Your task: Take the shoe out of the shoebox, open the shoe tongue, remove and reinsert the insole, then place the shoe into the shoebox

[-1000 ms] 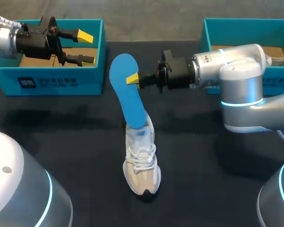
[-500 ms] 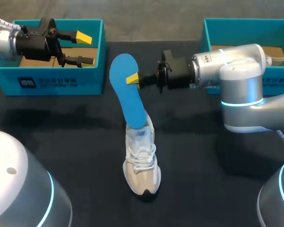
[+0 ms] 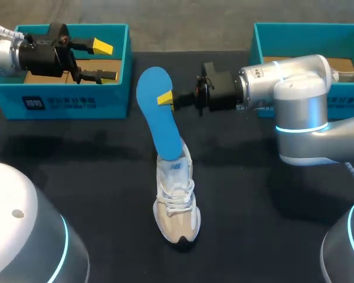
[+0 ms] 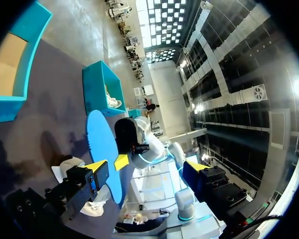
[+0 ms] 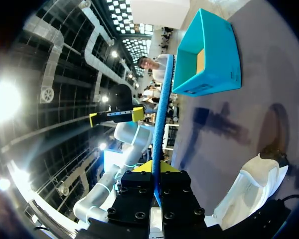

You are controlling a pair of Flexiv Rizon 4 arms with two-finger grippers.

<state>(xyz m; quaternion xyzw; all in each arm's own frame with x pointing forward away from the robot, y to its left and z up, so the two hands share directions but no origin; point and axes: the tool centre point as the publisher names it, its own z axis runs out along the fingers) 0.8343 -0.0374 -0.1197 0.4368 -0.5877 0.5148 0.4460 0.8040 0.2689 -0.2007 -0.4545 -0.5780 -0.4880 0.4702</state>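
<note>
Spreading under everything is the black table [image 3: 94, 177], and my two arms come in over its far half. The right arm [image 3: 295, 94] reaches in level from the right side toward the middle. The left arm [image 3: 0, 50] enters at the far left corner.

Two teal shoeboxes stand open at the far edge, well apart. The left shoebox [image 3: 76, 103] sits under my left arm's wrist. The right shoebox [image 3: 295, 28] is partly hidden behind my right arm. Both show a brown cardboard floor.

Between the boxes and nearer to me, the shoe [image 3: 177, 206] stands on its sole in the middle of the table, out of either box. It is a white and beige sneaker with its toe toward the near edge and its laces up.

The blue insole [image 3: 156, 112] has its lower end free in the air above the shoe. It leans toward the far left.

The right gripper [image 3: 167, 99] pinches the insole about midway up its length. In the right wrist view the insole [image 5: 163, 109] runs edge-on between the two closed fingers.

The left gripper [image 3: 106, 61] hangs above the left shoebox's open top with its yellow tips spread wide, touching neither box nor shoe.
</note>
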